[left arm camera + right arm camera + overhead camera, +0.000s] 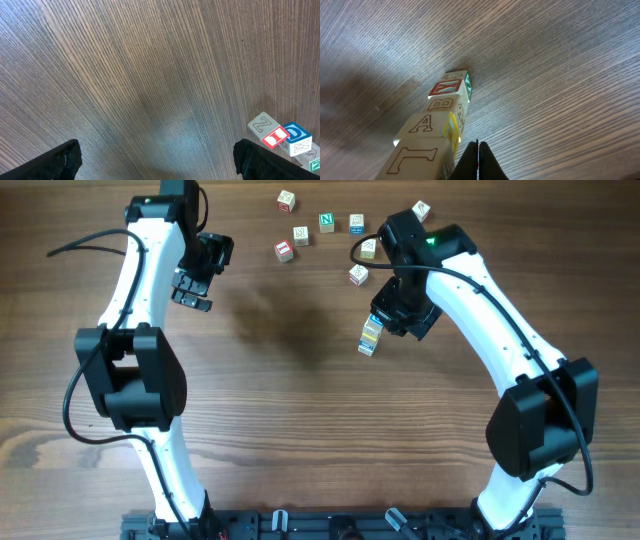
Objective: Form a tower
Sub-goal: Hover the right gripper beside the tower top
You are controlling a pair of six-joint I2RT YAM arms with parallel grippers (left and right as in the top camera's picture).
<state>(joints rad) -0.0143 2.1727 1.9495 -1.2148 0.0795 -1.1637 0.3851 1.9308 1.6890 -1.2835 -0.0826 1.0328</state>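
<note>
The tower is a narrow stack of pale letter cubes standing right of the table's middle. In the right wrist view I look down along the tower: an L face is nearest, then A, B and a red-framed cube, with yellow and green side faces. My right gripper is shut with nothing between its fingers, just right of the stack's top. I cannot tell if it touches the stack. From overhead the right gripper hangs right beside the tower. My left gripper stands open and empty at far left over bare wood, its fingers wide apart.
Several loose letter cubes lie at the back: a red one, a green one, one close behind the right wrist. The left wrist view catches a cluster of cubes at its lower right edge.
</note>
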